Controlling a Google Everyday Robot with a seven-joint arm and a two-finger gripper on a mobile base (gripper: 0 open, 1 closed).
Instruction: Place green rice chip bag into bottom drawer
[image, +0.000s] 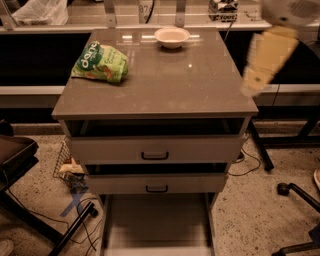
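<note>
The green rice chip bag lies on the left rear part of the brown cabinet top. The bottom drawer is pulled out at the foot of the cabinet, and its pale floor is bare. My gripper is the blurred low end of the yellowish arm. It hangs above the right edge of the cabinet top, far to the right of the bag.
A white bowl stands at the rear middle of the top. The two upper drawers are slightly open. A dark chair and a wire basket are at left. A chair base is at right.
</note>
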